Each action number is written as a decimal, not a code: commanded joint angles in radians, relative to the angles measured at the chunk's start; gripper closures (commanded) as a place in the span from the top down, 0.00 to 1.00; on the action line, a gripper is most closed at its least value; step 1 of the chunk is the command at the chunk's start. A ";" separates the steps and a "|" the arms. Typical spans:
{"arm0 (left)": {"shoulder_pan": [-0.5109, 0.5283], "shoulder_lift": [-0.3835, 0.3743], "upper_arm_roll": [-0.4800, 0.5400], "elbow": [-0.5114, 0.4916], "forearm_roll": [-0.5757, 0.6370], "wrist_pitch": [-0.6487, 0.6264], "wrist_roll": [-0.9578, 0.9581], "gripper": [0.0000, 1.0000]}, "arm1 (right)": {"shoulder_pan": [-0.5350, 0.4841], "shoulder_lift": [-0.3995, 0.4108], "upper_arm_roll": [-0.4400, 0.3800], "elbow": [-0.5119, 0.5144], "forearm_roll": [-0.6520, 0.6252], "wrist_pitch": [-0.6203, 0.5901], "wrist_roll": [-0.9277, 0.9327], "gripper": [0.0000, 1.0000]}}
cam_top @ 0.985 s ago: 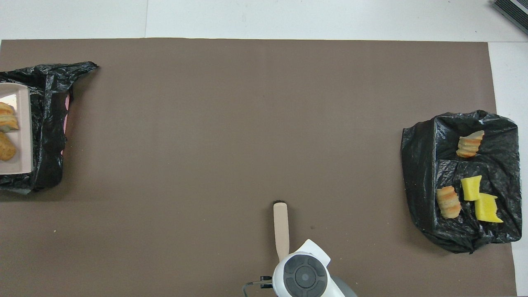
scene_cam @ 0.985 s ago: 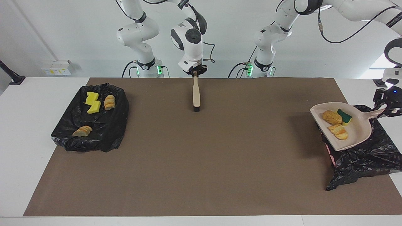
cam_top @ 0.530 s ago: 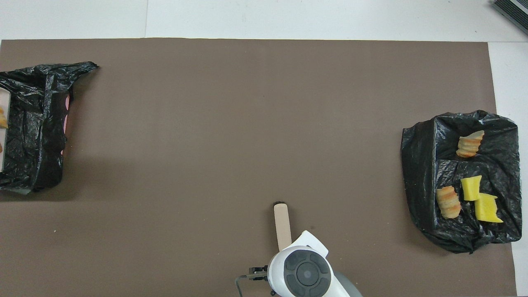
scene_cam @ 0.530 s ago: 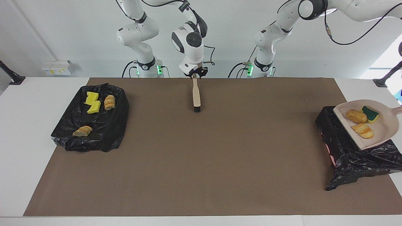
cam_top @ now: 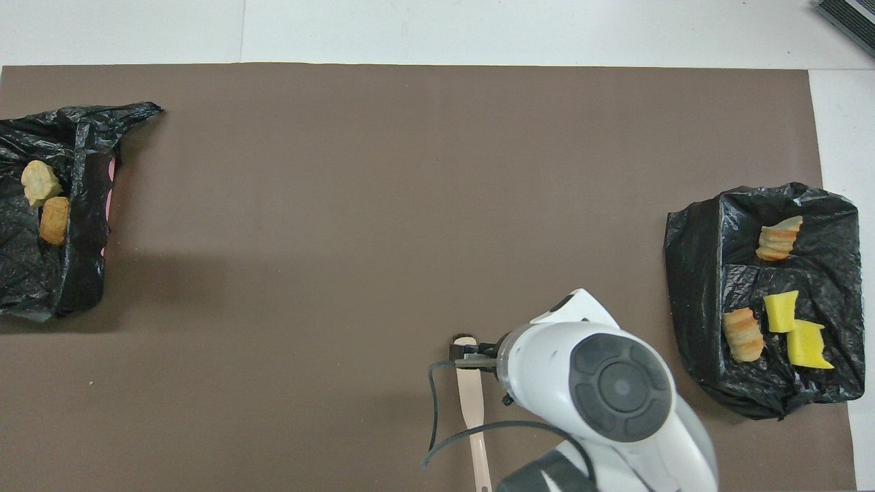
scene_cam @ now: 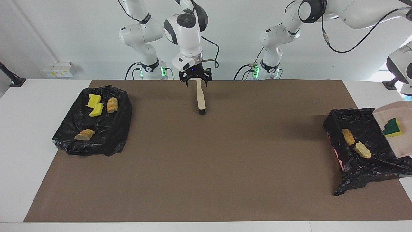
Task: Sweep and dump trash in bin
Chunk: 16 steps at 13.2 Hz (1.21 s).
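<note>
We see a big flat brown paper mat [scene_cam: 206, 167] on the white table [scene_cam: 32, 112]. In the facing view, at 12 o'clock, the right gripper [scene_cam: 195, 78] hangs over the top end of the beige brush with black bristles [scene_cam: 201, 100]. Its 2 fingers [scene_cam: 185, 79] are spread wide and it has let go. The long smooth brush lies flat on the mat.

At 3 o'clock sits the bin lined with a crinkly black plastic bag [scene_cam: 360, 174]. 2 lumpy tan bread-like chunks [scene_cam: 348, 136] lie inside it. The smooth beige plastic dustpan [scene_cam: 391, 112] is tipped over the bin, and 1 green-backed sponge bit [scene_cam: 392, 128] is on it. The left gripper is out of the pictures, but it is clenched; we cannot tell on what.

At 9 o'clock, a flat tray wrapped in a shiny black bag [scene_cam: 106, 141] holds 2 soft yellow sponge bits [scene_cam: 94, 100] and 2 ridged orange bread-like chunks [scene_cam: 112, 105].
</note>
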 commanded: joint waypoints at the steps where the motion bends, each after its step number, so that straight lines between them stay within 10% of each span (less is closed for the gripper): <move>1: -0.011 -0.070 -0.005 -0.036 -0.002 -0.033 0.001 0.00 | -0.107 0.002 0.008 0.089 -0.018 -0.069 -0.084 1.00; 7: -0.130 -0.094 -0.003 -0.211 0.133 -0.145 -0.343 0.00 | -0.257 0.004 0.004 0.179 -0.053 -0.085 -0.220 1.00; 12: -0.117 -0.146 -0.008 -0.150 0.111 -0.136 -0.080 0.00 | -0.222 0.005 -0.174 0.241 -0.066 -0.162 -0.332 1.00; 16: -0.121 -0.179 -0.002 -0.165 -0.212 -0.142 -0.123 0.00 | -0.197 0.020 -0.280 0.343 -0.142 -0.258 -0.470 1.00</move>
